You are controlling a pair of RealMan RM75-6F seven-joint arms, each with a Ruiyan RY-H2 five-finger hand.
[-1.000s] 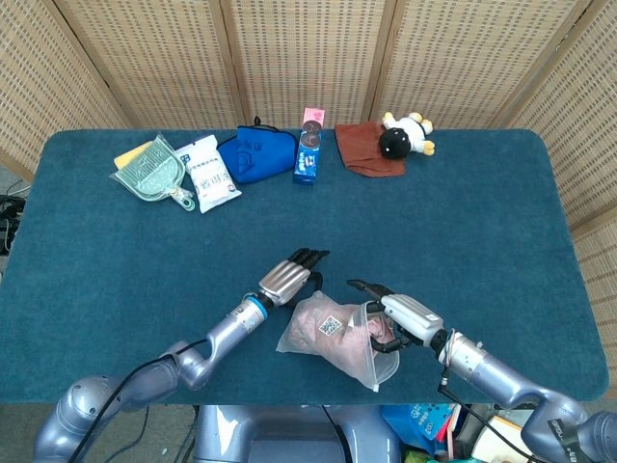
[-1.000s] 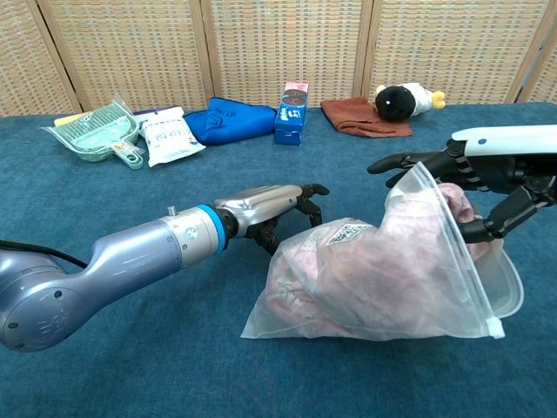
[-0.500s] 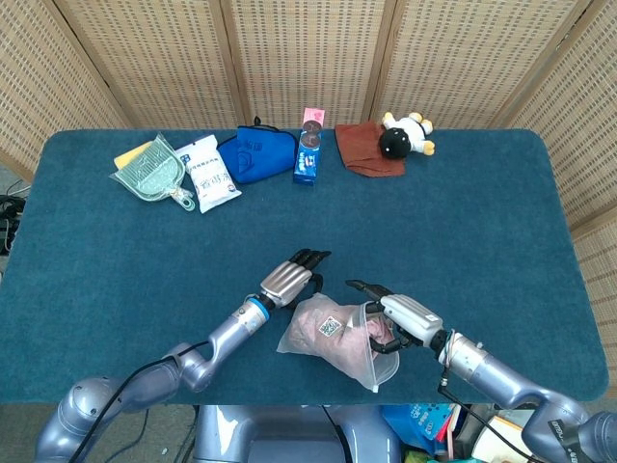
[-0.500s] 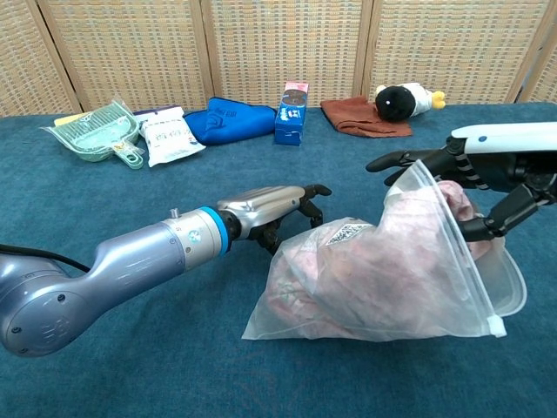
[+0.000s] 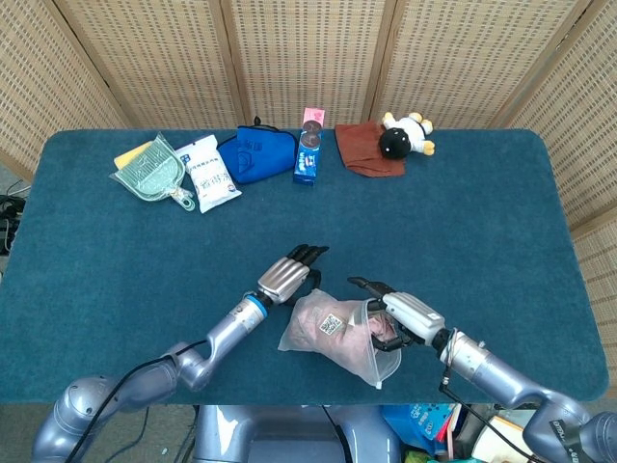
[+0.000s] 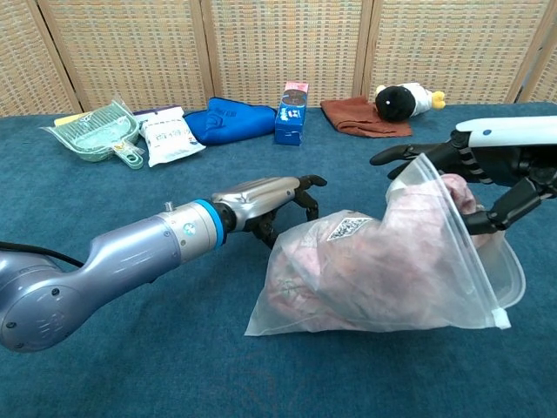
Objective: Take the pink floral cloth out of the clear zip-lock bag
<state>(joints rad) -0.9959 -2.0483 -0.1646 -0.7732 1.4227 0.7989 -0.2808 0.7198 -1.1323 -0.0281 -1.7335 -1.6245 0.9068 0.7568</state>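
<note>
Cloth (image 6: 348,270), pink and floral, lay bunched inside the clear zip-lock bag (image 6: 409,287), which rested near the front edge of the blue surface (image 5: 482,222), its mouth turned toward the right hand (image 6: 487,178). That hand reached into the bag's mouth, with fingers (image 6: 405,157) above the raised lip and another finger below it, closed on the cloth where it showed at the opening. A white sticker (image 6: 345,228) with a square printed code sat on the bag's upper face; its print was too small to read.

The left hand (image 6: 265,205) hovered just beside the bag's closed end, fingers (image 5: 307,256) curled downward and holding nothing; whether the tips touched the plastic could not be told.

Along the far edge stood a row of things: a green dustpan (image 5: 147,174), a white packet (image 5: 212,172) with blue lettering too small to make out, a blue pouch (image 5: 258,154), a blue box (image 5: 308,159) with a pink top and round pictures on its face, a rust-brown cloth (image 5: 364,149), and a black-and-white plush toy (image 5: 405,135) lying on that cloth's right end.
</note>
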